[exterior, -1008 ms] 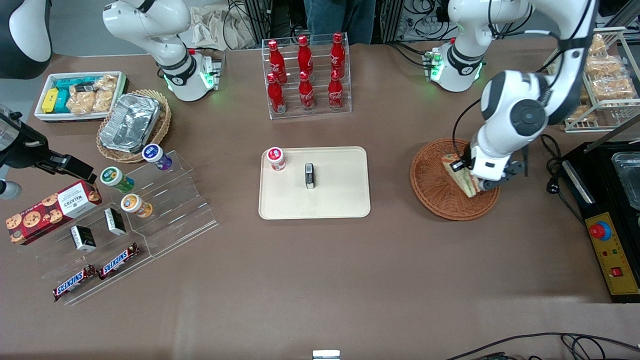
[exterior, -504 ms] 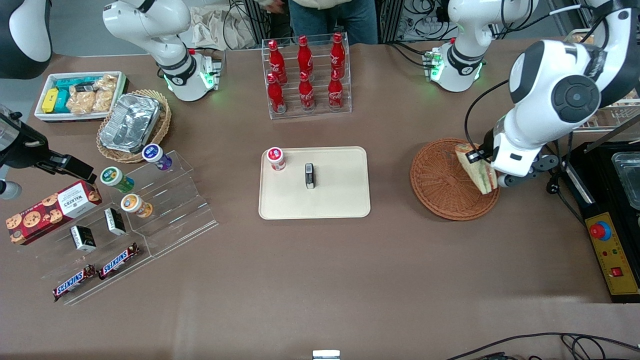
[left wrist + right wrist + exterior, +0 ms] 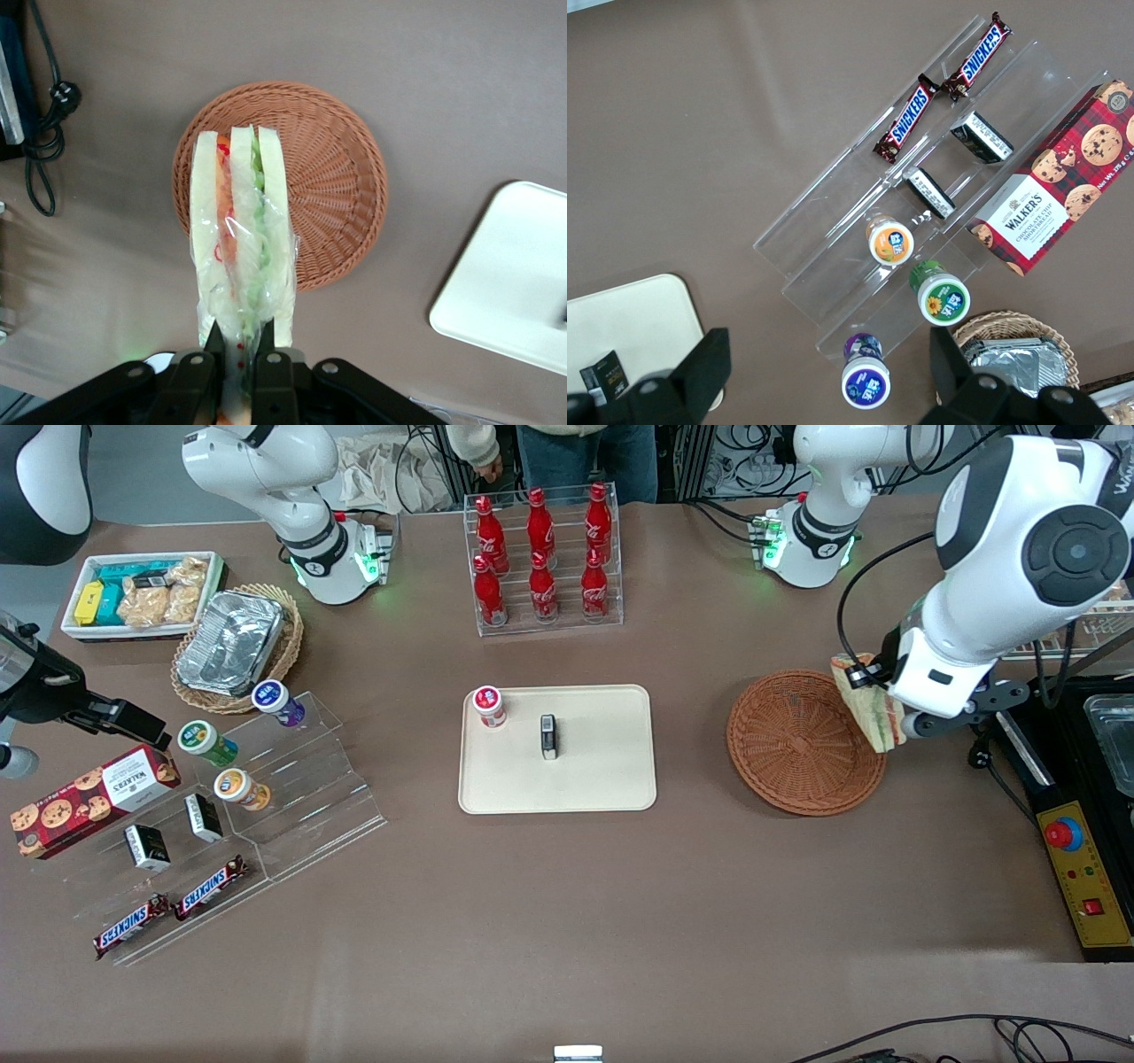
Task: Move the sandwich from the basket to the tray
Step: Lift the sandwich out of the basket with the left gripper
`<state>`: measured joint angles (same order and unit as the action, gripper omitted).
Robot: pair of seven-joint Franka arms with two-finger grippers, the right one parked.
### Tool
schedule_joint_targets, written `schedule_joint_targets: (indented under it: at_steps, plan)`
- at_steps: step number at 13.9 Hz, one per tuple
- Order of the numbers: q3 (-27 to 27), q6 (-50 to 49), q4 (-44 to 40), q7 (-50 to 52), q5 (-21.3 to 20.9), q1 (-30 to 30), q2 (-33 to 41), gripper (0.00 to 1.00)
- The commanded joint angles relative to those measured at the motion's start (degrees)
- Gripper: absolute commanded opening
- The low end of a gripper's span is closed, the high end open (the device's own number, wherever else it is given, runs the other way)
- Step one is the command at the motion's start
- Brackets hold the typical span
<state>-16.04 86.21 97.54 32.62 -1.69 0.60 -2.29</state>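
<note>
While the pincer holds the sandwich by its narrow end above the basket, the soft wrapped bread looks light but easy to crush or slip.

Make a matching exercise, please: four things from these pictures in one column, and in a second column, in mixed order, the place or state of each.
Things
1. sandwich
2. basket
3. tray
4. pincer

Places or states
A. holds a small red-lidded jar and a small dark box
B. shut on the wrapped end of the sandwich, above the basket's rim
C. lifted in the air, no longer lying on the wicker
D. round, reddish-brown, with nothing lying in it

Pairs: 1-C, 2-D, 3-A, 4-B
</note>
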Motion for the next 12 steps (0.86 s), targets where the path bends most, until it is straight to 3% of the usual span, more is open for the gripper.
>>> schedule_joint_targets:
  at_steps: [1, 9, 12]
  plan:
    - [-0.1, -2.1, -4.9, -2.0, -1.1, -3.6, -3.8, 0.0]
    - [-0.2, 2.5, -8.2, -2.6, 0.1, -15.3, -10.9, 0.0]
    - [-0.2, 10.7, -5.7, -1.3, 6.1, -18.2, -14.3, 0.0]
